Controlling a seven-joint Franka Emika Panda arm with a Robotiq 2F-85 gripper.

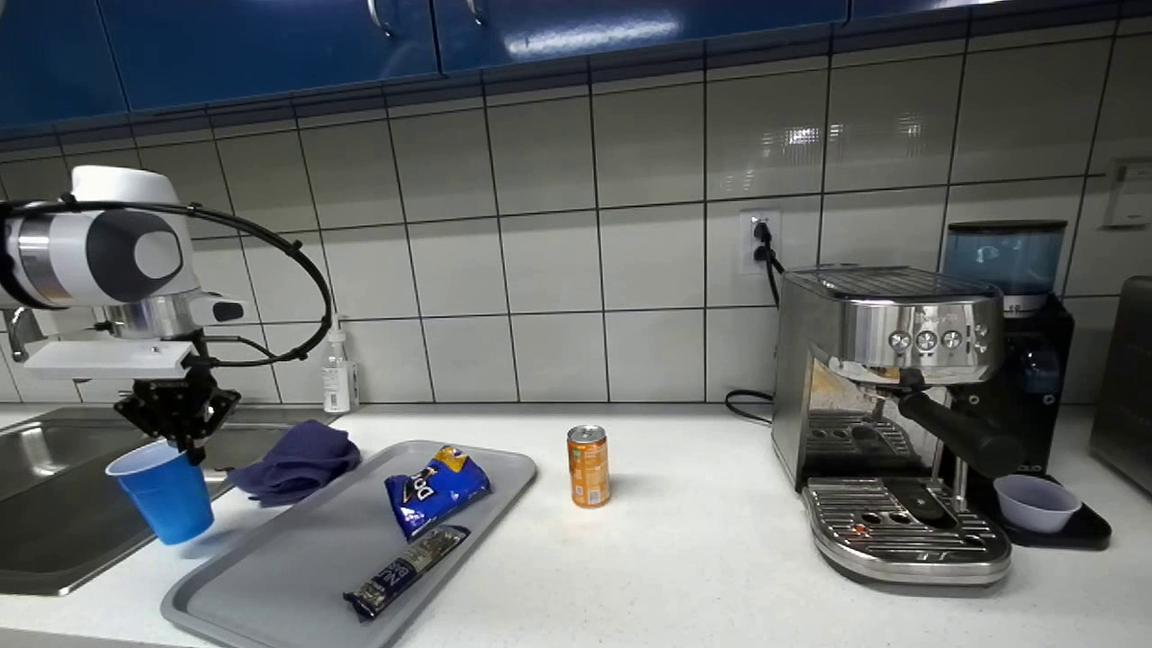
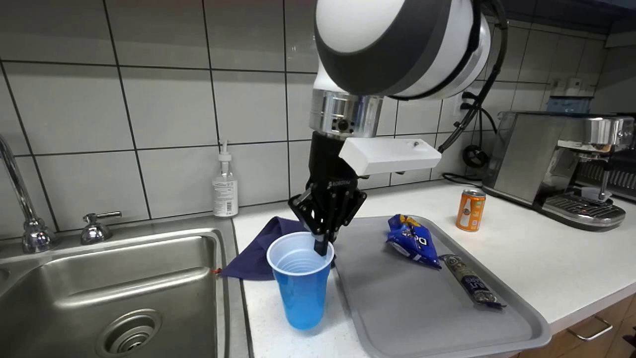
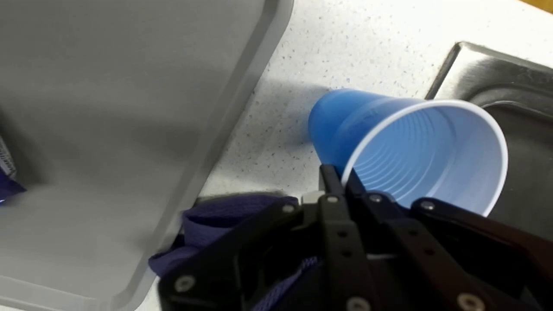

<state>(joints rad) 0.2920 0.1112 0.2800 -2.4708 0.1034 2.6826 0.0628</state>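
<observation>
So, fingers [image 3: 330, 179] pinched tight on blue cup [image 3: 339, 123] | wrist view: tray [image 3: 129, 65] at its 9 o'clock, sink [image 3: 477, 71] at 3 | we judge grip done, release left

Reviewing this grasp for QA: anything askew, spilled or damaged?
The blue cup: it leans, mouth tipped toward the sink, rather than upright, pinched at one spot on its rim by the gripper. No spill or damage visible.
</observation>
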